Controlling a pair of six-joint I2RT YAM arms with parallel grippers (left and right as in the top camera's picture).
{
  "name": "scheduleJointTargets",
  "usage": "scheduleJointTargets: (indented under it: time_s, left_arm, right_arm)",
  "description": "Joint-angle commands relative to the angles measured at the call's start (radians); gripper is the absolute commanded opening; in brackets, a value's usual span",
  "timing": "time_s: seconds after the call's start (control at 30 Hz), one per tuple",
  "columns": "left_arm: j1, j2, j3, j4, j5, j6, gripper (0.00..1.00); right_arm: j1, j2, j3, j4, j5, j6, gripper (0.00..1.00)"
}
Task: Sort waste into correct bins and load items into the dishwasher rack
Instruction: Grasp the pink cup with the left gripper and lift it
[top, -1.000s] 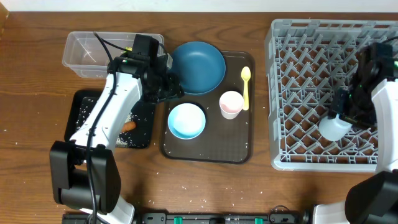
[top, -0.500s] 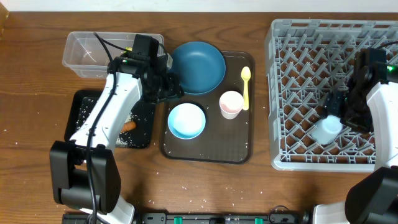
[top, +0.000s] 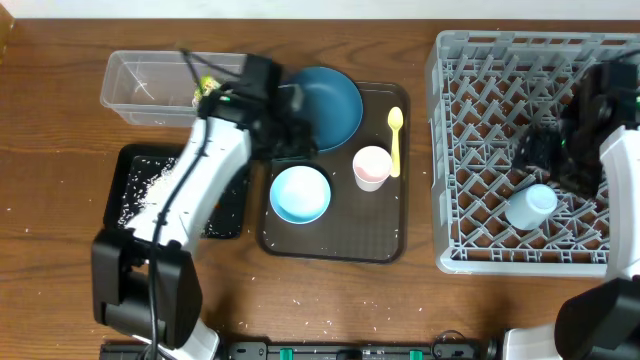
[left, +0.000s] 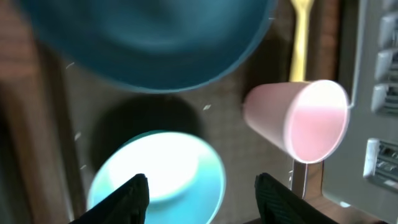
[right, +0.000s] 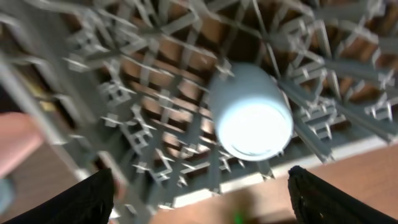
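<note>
Light-blue cup (top: 530, 205) rests tilted among the pegs toward 6 o'clock in the dishwasher rack (top: 470, 60), clear of the right gripper (right: 200, 175). That gripper's fingers are spread wide and cut off at the frame's bottom. The left gripper (left: 200, 182), fingers likewise spread and empty, hovers over the bowl (top: 300, 193). Its arm hides the 9 o'clock edge of the blue plate (top: 335, 100), which is blurred in the wrist view.
</note>
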Motion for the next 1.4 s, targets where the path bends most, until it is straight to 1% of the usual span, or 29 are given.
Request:
scheduleJointTargets:
  time_s: [0.0, 0.1, 0.27, 0.43, 0.6, 0.7, 0.8, 0.87, 0.9, 0.97, 1.0, 1.13, 1.2, 1.27, 1.37]
  left_arm:
    - [-0.070, -0.008, 0.037, 0.024, -0.145, -0.005, 0.58]
    - [-0.118, 0.012, 0.037, 0.077, -0.161, -0.023, 0.58]
    - [-0.192, 0.097, 0.037, 0.141, -0.206, -0.034, 0.58]
    - [-0.217, 0.173, 0.037, 0.167, -0.211, -0.040, 0.58]
    - [-0.235, 0.192, 0.037, 0.166, -0.211, -0.040, 0.57]
    - [-0.240, 0.192, 0.037, 0.169, -0.211, -0.040, 0.50]
    - [-0.240, 0.192, 0.037, 0.167, -0.211, -0.040, 0.46]
    - [-0.240, 0.192, 0.037, 0.167, -0.211, -0.040, 0.38]
    - [-0.240, 0.192, 0.037, 0.166, -0.211, -0.040, 0.31]
    - [-0.240, 0.192, 0.037, 0.165, -0.211, -0.045, 0.13]
    - [-0.240, 0.192, 0.037, 0.165, -0.211, -0.051, 0.06]
    - [-0.230, 0.179, 0.037, 0.158, -0.211, -0.106, 0.06]
    - [-0.212, 0.158, 0.037, 0.158, -0.175, -0.119, 0.06]
    - [-0.180, 0.127, 0.038, 0.158, -0.084, -0.118, 0.06]
    - [-0.112, 0.082, 0.037, 0.158, 0.100, -0.118, 0.06]
  right_arm:
    - [0.019, 0.005, 0.062, -0.010, -0.053, -0.034, 0.87]
    - [0.051, 0.005, 0.072, -0.014, -0.053, -0.042, 0.87]
    - [0.097, 0.005, 0.072, -0.013, -0.046, -0.050, 0.87]
    - [0.106, 0.005, 0.072, -0.013, -0.044, -0.051, 0.87]
    - [0.106, 0.005, 0.072, -0.013, -0.040, -0.050, 0.88]
    - [0.106, 0.005, 0.072, -0.012, -0.040, -0.050, 0.87]
    - [0.106, 0.005, 0.072, -0.010, -0.040, -0.054, 0.87]
    - [0.106, 0.005, 0.072, -0.008, -0.040, -0.058, 0.87]
    - [0.106, 0.005, 0.072, -0.008, -0.041, -0.058, 0.87]
    - [0.106, 0.005, 0.072, -0.008, -0.040, -0.058, 0.87]
    - [0.106, 0.005, 0.072, -0.008, -0.041, -0.058, 0.87]
    - [0.107, 0.005, 0.072, -0.008, -0.042, -0.058, 0.87]
    - [0.107, 0.005, 0.072, -0.007, -0.053, -0.058, 0.87]
    - [0.107, 0.005, 0.072, 0.001, -0.084, -0.060, 0.86]
    - [0.117, 0.005, 0.071, 0.039, -0.237, -0.132, 0.86]
